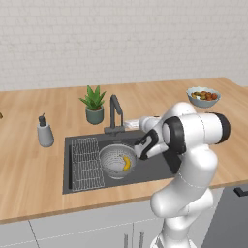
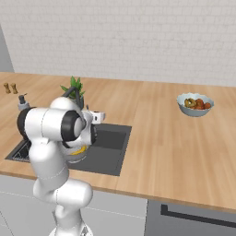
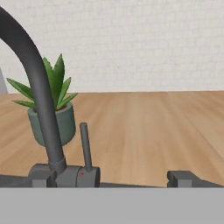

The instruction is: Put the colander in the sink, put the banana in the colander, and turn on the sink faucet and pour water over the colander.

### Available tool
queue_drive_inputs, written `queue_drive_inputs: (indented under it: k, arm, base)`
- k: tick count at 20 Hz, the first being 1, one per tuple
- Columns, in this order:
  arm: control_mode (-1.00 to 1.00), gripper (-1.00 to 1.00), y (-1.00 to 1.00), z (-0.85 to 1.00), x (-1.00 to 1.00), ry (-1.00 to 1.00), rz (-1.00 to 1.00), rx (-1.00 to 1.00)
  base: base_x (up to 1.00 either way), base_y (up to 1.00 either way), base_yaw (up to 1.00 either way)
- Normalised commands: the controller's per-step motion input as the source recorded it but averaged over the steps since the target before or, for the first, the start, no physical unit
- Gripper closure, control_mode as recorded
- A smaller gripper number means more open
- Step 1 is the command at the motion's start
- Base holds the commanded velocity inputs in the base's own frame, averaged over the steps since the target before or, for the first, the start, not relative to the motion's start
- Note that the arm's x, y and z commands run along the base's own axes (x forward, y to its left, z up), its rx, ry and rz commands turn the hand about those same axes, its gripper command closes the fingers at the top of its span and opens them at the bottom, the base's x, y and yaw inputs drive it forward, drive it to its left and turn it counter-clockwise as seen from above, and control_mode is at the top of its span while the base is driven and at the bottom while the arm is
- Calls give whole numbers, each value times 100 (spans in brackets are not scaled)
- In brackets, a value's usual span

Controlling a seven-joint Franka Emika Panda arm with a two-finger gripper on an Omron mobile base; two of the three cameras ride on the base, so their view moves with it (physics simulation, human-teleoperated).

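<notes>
The small curved yellow banana (image 1: 127, 163) lies in the round perforated silver-grey metal colander (image 1: 116, 161), already set in the dark grey recessed sink (image 1: 160, 169). The dark grey bent-spout faucet (image 3: 41, 103) stands ahead of the spread gripper (image 3: 107, 179) (handle lever just inside the left tip). The lever should be met squarely, then nudged sideways.

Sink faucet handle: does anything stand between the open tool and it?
Nothing visible does. In the hand view the sink faucet handle stands just ahead of the tool, with bare counter behind; the potted plant is farther back.

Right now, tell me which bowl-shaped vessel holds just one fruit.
The perforated silver-grey metal colander in the dark sink: one yellow banana. The pale counter bowl holds several.
</notes>
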Motion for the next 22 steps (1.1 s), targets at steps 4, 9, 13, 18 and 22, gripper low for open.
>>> queue_drive_inputs:
  k: [4, 9, 13, 18, 22]
  arm:
    - [-100, -100, 0, -26, 11, -3, 0, 0]
    - [-100, -100, 1, -31, 17, -3, 0, 0]
    - [-100, -100, 0, -31, 18, -3, 0, 0]
    - [-100, -100, 2, -26, 17, -3, 0, 0]
    - [-100, -100, 11, -10, 13, -2, 0, 0]
  base:
    - [0, 0, 0]
    - [0, 0, 0]
    - [0, 0, 0]
    - [0, 0, 0]
    - [0, 0, 0]
